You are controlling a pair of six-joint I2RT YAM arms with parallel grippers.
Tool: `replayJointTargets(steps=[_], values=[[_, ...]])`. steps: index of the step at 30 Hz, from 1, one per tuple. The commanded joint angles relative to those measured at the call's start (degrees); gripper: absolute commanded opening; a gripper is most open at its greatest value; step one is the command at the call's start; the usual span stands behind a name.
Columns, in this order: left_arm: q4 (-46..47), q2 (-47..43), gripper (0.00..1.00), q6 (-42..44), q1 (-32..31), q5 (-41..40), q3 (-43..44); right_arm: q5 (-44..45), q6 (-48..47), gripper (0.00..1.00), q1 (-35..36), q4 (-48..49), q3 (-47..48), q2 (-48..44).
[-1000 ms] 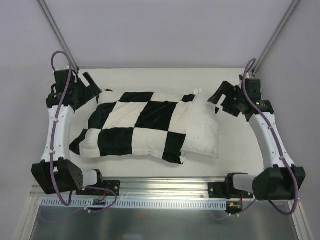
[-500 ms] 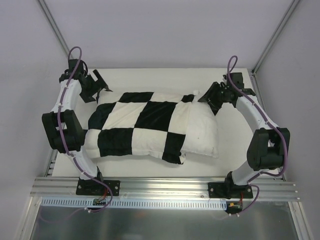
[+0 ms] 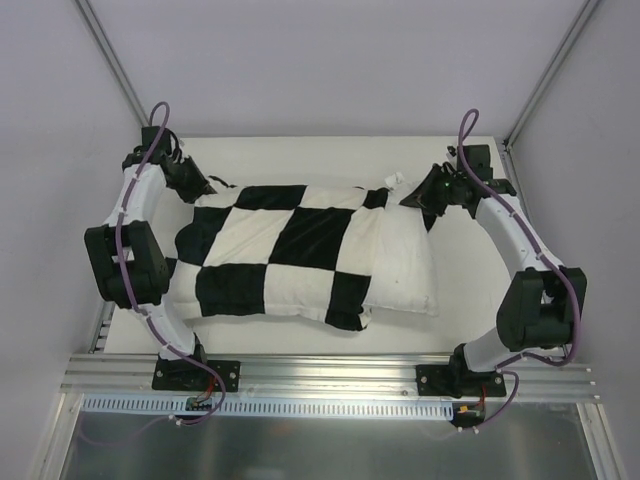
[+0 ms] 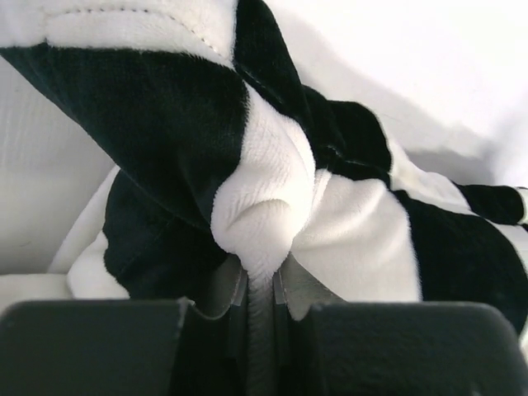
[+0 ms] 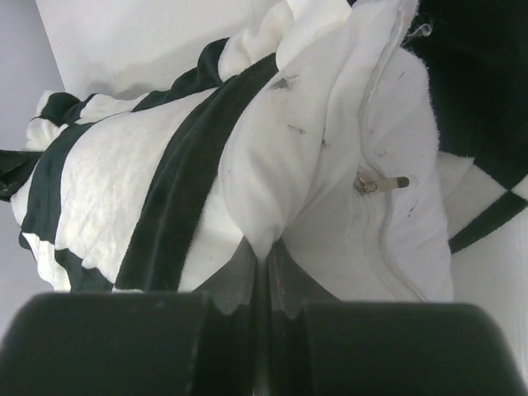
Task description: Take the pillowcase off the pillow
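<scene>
The black-and-white checkered pillowcase point(image 3: 290, 250) covers the left two thirds of the white pillow point(image 3: 405, 260), whose bare right end sticks out of it. My left gripper point(image 3: 205, 188) is shut on the pillowcase's far left corner; in the left wrist view a white plush fold point(image 4: 264, 190) is pinched at the left gripper point(image 4: 260, 285). My right gripper point(image 3: 415, 197) is shut on the pillow's far right corner. The right wrist view shows a smudged white fold of the pillow point(image 5: 330, 165) clamped in the right gripper point(image 5: 262, 268), beside a zipper pull point(image 5: 375, 184) and the pillowcase's black edge point(image 5: 186, 190).
The white table point(image 3: 470, 290) has a metal rail point(image 3: 330, 375) along its near edge, where both arm bases sit. Grey walls close in on the left, right and back. A small tag point(image 3: 396, 181) pokes up at the pillow's far edge.
Both grippers have gone from open to shut. The left one moved onto the pillowcase's far left corner, the right one onto the pillow's far right corner. Both corners are now gripped.
</scene>
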Motion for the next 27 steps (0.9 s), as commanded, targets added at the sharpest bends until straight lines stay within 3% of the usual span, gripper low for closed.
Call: replayJointTargets(steps=[1, 5, 11, 19, 27], values=[[-1.6, -11.4, 0.00, 0.4, 1.5, 1.9, 1.2, 1.1, -2.0, 0.01, -1.2, -0.3, 3.3, -5.7], [-1.6, -19.0, 0.00, -1.4, 7.1, 3.5, 1.6, 5.1, -2.8, 0.01, -3.8, -2.5, 4.3, -9.3], [-1.9, -23.5, 0.00, -2.0, 12.9, 6.4, 1.7, 6.2, 1.1, 0.01, -9.9, -3.7, 5.9, -14.5], [-2.8, -25.0, 0.00, -1.4, 17.9, 7.6, 0.0, 9.3, -0.9, 0.01, -18.6, -11.3, 8.6, -19.0], [-2.8, -25.1, 0.00, -1.7, 21.0, 9.7, -0.6, 8.9, -1.4, 0.01, -25.0, -11.8, 4.4, -21.6]])
